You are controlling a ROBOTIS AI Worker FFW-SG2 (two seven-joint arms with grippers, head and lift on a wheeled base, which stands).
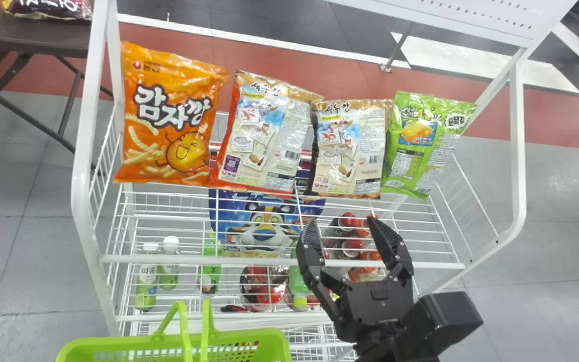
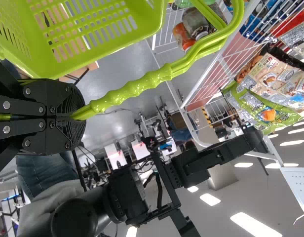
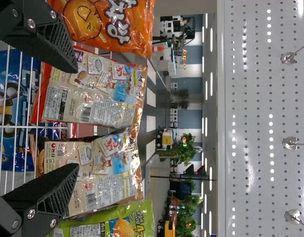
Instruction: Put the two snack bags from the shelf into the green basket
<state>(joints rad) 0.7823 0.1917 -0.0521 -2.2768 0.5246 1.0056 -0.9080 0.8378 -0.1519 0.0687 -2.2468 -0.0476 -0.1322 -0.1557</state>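
Note:
My right gripper [image 1: 346, 236] stands open in front of the shelf's wire front, low and right of centre, with nothing between its fingers. On the upper shelf stand an orange bag [image 1: 169, 120], two beige-backed bags [image 1: 267, 136] [image 1: 351, 148] and a green bag [image 1: 422, 143]. In the right wrist view the right gripper [image 3: 75, 116] spans an area before the beige-backed bags [image 3: 95, 91] [image 3: 97, 170]. The green basket [image 1: 179, 347] is at the bottom left of the head view. My left gripper [image 2: 75, 114] is shut on the basket's handle [image 2: 137, 88].
The shelf's white front rail [image 1: 269, 259] runs between the right gripper and the bags. Lower down are bottles [image 1: 146, 276] and other packs. A white perforated panel [image 3: 265, 118] overhangs the bags. A dark table [image 1: 43, 37] stands back left.

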